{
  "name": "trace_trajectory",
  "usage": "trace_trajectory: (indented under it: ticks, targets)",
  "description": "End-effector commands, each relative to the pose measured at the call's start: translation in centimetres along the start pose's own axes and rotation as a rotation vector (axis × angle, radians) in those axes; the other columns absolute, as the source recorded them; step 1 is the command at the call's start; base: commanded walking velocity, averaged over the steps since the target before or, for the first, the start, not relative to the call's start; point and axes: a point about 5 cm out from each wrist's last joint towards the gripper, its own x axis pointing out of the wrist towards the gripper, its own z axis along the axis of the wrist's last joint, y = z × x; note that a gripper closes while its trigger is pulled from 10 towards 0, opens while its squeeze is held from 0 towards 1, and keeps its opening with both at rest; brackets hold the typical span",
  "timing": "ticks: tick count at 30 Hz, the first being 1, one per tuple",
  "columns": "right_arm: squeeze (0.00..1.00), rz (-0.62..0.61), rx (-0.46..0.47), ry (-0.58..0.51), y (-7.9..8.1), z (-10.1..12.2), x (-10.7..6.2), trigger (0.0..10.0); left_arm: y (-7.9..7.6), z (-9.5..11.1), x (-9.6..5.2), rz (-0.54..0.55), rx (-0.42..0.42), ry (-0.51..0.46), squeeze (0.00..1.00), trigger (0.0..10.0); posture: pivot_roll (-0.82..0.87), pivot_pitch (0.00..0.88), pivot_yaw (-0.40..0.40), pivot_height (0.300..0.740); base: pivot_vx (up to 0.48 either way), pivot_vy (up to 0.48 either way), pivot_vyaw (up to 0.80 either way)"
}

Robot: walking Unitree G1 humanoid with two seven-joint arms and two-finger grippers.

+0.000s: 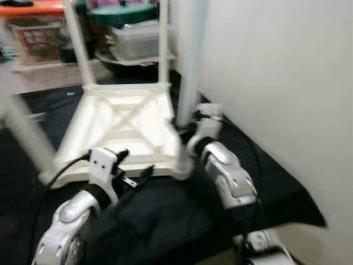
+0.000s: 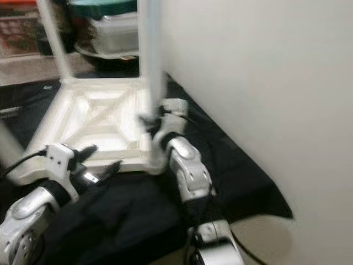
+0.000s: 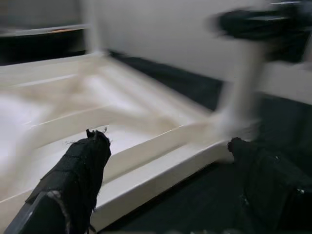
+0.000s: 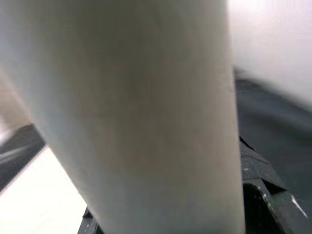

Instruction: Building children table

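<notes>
The white children's table [image 1: 124, 124] lies upside down on a black cloth [image 1: 165, 221] spread on a worktop, just beside a pale wall [image 1: 276, 83], its ribbed underside facing up and its legs rising from the corners. The right tool [image 1: 190, 122] is at the near right corner, clenched around the lower part of the near right leg [image 1: 187, 55]; in the right wrist view that leg [image 4: 136, 122] sits pressed between the black fingers [image 4: 263, 195]. The left tool [image 1: 132, 165] hovers at the near edge of the tabletop frame, its two fingers [image 3: 73, 180] spread apart and gripping nothing, one over the rim and the other over the cloth beside it. Two far legs [image 1: 80, 49] already stand upright, and another leg [image 1: 25, 132] shows blurred at the near left. Behind the table are plastic storage boxes [image 1: 135, 38]. The step in hand looks like seating or tightening the near right leg in its corner socket; whether it is fully home cannot be told through the blur. The next move probably calls for turning or pressing that leg straight down along its axis while the left tool steadies the frame so the light table does not slide on the cloth.
</notes>
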Motion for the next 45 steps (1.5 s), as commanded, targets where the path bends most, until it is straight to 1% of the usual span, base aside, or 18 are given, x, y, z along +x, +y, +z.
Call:
trace_trajectory:
  ticks: [1, 2, 3, 7, 8, 10, 11, 13, 14, 23, 24, 29, 32, 33, 36, 41, 42, 45]
  targets:
    - [0.0, -0.113, 0.034, 0.155, -2.0, -3.1, -1.6, 0.0, 0.3, 0.1, 0.1, -0.001, 0.004, 0.012, 0.0, 10.0, 0.02, 0.0, -0.022, 0.74, 0.0, 0.0, 0.0]
    - [0.0, -0.113, 0.034, 0.155, -2.0, -3.1, -1.6, 0.0, 0.3, 0.1, 0.1, -0.001, 0.004, 0.012, 0.0, 10.0, 0.02, 0.0, -0.022, 0.74, 0.0, 0.0, 0.0]
    - [0.0, -0.057, 0.029, 0.157, -1.5, -3.0, -1.5, 10.0, 0.3, 0.2, 0.4, -0.002, 0.006, 0.007, 0.0, 10.0, 0.01, 0.0, -0.02, 0.74, 0.0, 0.0, 0.0]
    - [0.0, 0.223, 0.066, 0.085, 0.8, -1.4, -0.7, 10.0, 0.3, 0.4, 0.7, -0.009, 0.007, -0.003, 0.0, 10.0, 0.01, 0.0, -0.021, 0.74, 0.0, 0.0, 0.0]
    - [0.0, 0.426, 0.15, 0.003, 1.8, 0.5, -0.5, 10.0, 0.2, 0.3, 0.6, -0.011, 0.007, -0.004, 0.0, 10.0, 0.01, 0.0, -0.022, 0.74, 0.0, 0.0, 0.0]
    - [0.0, 0.477, 0.172, -0.021, 2.0, 1.1, -0.5, 10.0, 0.2, 0.3, 0.6, -0.011, 0.007, -0.004, 0.0, 10.0, 0.01, 0.0, -0.022, 0.74, 0.0, 0.0, 0.0]
    - [1.0, 0.523, 0.171, -0.052, 2.2, 2.0, -0.3, 10.0, 0.2, 0.3, 0.6, -0.01, 0.007, -0.004, 0.0, 10.0, 0.02, 0.0, -0.028, 0.74, 0.0, 0.0, 0.0]
    - [0.9, 0.586, 0.156, -0.041, 2.6, 2.3, -0.3, 10.0, 0.3, 0.3, 0.5, -0.008, 0.007, -0.004, 0.0, 10.0, 0.02, 0.0, -0.028, 0.74, 0.0, 0.0, 0.0]
    - [0.0, 0.666, 0.123, -0.042, 2.8, 3.0, -0.2, 10.0, 0.4, 0.4, 0.5, -0.006, 0.009, -0.005, 0.0, 10.0, 0.03, 0.0, -0.032, 0.74, 0.0, 0.0, 0.0]
    - [0.0, 1.267, -0.169, 0.126, 3.5, 0.4, -1.9, 10.0, 0.3, 0.5, 0.6, -0.022, 0.019, -0.008, 0.0, 10.0, 0.04, 0.0, -0.044, 0.74, 0.0, 0.0, 0.0]
    - [0.0, 1.243, -0.162, 0.157, 4.2, -0.9, -1.4, 0.0, 0.1, 0.6, 0.6, -0.027, 0.017, -0.011, 0.0, 10.0, 0.06, 0.0, -0.06, 0.74, 0.0, 0.0, 0.0]
    - [0.0, 0.999, -0.086, 0.192, 4.5, -1.9, 0.2, 0.0, 0.1, 0.5, 0.4, -0.019, 0.016, -0.011, 0.0, 10.0, 0.06, 0.0, -0.061, 0.74, 0.0, 0.0, 0.0]
    - [0.0, 0.34, -0.002, 0.22, 1.4, -2.8, 2.8, 0.0, 0.0, 0.5, 0.1, -0.022, 0.014, -0.006, 0.0, 10.0, 0.06, 0.0, -0.056, 0.74, 0.0, 0.0, 0.0]
    - [0.0, 0.34, -0.002, 0.22, 1.4, -2.8, 2.8, 0.0, 0.0, 0.5, 0.1, -0.022, 0.014, -0.006, 0.0, 10.0, 0.06, 0.0, -0.056, 0.74, 0.0, 0.0, 0.0]
    - [0.0, -0.121, 0.052, 0.227, -2.9, -4.0, 1.5, 0.0, 0.1, 0.4, 0.0, -0.022, 0.014, 0.001, 0.0, 10.0, 0.05, 0.0, -0.045, 0.74, 0.0, 0.0, 0.0]
    - [0.0, -0.054, 0.048, 0.233, -1.7, -4.4, -0.3, 0.0, -0.1, 0.4, 0.3, -0.034, 0.01, 0.0, 0.0, 10.0, 0.04, 0.0, -0.039, 0.74, 0.0, 0.0, 0.0]
    - [0.0, 0.174, 0.085, 0.154, 1.2, -3.2, -0.7, 10.0, -0.3, 0.5, 0.5, -0.048, 0.006, -0.003, 0.0, 10.0, 0.03, 0.0, -0.031, 0.74, 0.0, 0.0, 0.0]
    - [0.0, 0.291, 0.099, 0.099, 2.9, -2.2, -0.8, 10.0, -0.4, 0.5, 0.5, -0.054, 0.006, -0.003, 0.0, 10.0, 0.03, 0.0, -0.028, 0.74, 0.0, 0.0, 0.0]
